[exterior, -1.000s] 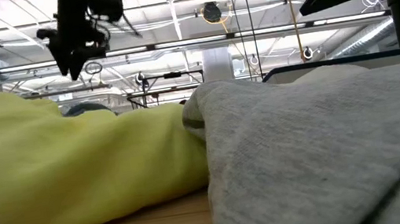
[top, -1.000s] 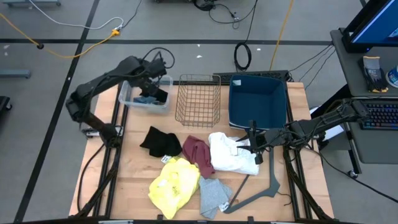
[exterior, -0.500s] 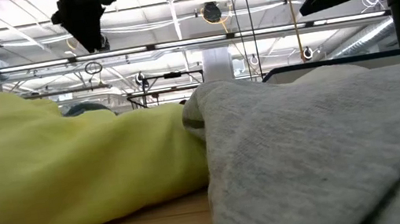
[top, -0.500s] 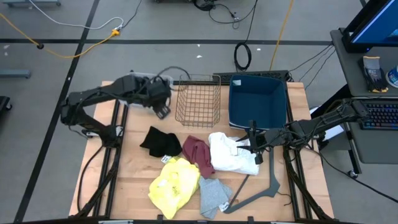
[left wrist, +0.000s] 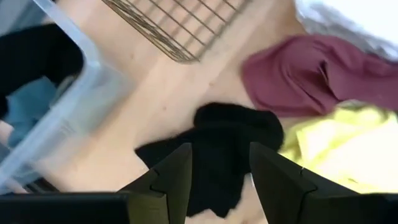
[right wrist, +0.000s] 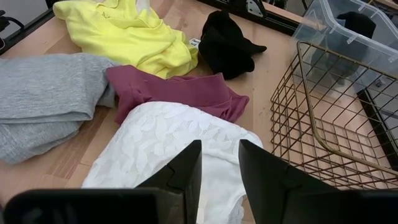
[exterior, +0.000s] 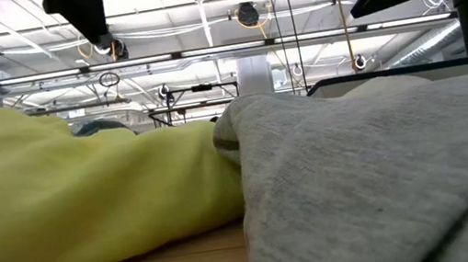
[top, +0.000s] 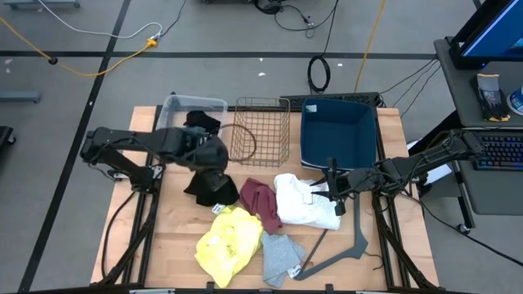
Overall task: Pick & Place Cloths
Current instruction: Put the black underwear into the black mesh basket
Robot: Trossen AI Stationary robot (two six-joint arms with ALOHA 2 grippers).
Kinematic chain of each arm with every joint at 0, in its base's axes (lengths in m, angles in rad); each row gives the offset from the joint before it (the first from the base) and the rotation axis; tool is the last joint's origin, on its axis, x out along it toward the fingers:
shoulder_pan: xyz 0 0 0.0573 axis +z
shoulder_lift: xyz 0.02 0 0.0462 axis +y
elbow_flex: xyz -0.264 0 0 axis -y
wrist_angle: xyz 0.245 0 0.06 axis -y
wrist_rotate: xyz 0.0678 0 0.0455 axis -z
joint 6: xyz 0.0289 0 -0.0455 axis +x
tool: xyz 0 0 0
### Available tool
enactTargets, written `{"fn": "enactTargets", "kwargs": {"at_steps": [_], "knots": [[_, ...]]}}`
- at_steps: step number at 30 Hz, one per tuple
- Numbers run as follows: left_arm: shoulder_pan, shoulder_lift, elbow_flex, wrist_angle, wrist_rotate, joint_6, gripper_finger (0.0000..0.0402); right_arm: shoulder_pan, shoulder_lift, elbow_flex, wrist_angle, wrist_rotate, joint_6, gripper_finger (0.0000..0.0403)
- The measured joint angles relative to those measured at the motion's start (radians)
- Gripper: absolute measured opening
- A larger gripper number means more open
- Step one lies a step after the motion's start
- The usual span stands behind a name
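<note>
My left gripper (top: 212,163) hangs open, pointing steeply down, well above the loose black cloth (left wrist: 231,134), which lies on the table below its fingers without touching them. To the right of that cloth lie the maroon cloth (top: 260,201) and the white cloth (top: 302,200). The yellow cloth (top: 229,242) and a grey cloth (top: 282,255) lie nearer the front edge. Another black cloth (top: 201,121) and a teal one (left wrist: 25,112) sit in the clear bin (top: 176,104). My right gripper (right wrist: 219,163) waits open over the white cloth's right edge.
A wire basket (top: 261,131) and a blue bin (top: 337,131) stand along the far edge, right of the clear bin. A grey angled bar (top: 347,249) lies at the near right. In the low view the yellow cloth (exterior: 68,202) and the grey cloth (exterior: 389,173) fill the foreground.
My left gripper has swung from over the clear bin toward the table's near edge and a little right, turning as it went. It now hangs above the loose black cloth. The cloths on the table lie as before.
</note>
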Motion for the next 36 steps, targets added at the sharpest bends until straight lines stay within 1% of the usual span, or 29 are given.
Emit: {"fn": "enactTargets", "kwargs": {"at_steps": [5,12,17,23,28,33,36], "knots": [[-0.086,0.001,0.0,0.003,-0.011,-0.049,0.0161,0.0,0.0,0.0,0.0,0.0,0.0,0.01],[-0.192,0.001,0.0,0.013,-0.105,-0.118,0.0161,0.0,0.0,0.0,0.0,0.0,0.0,0.01],[-0.249,0.007,0.0,0.073,-0.11,-0.132,0.0161,0.0,0.0,0.0,0.0,0.0,0.0,0.01],[-0.289,0.1,-0.001,0.083,-0.115,-0.106,0.0161,0.0,0.0,0.0,0.0,0.0,-0.007,0.01],[-0.298,0.221,-0.001,0.062,-0.111,0.0,0.0161,0.0,0.0,0.0,0.0,0.0,-0.01,0.01],[-0.298,0.329,-0.001,0.041,-0.115,0.073,0.0161,0.0,0.0,0.0,0.0,0.0,-0.01,0.01],[-0.295,0.375,-0.001,0.0,-0.158,0.075,0.0161,0.0,0.0,0.0,0.0,0.0,-0.011,0.01]]}}
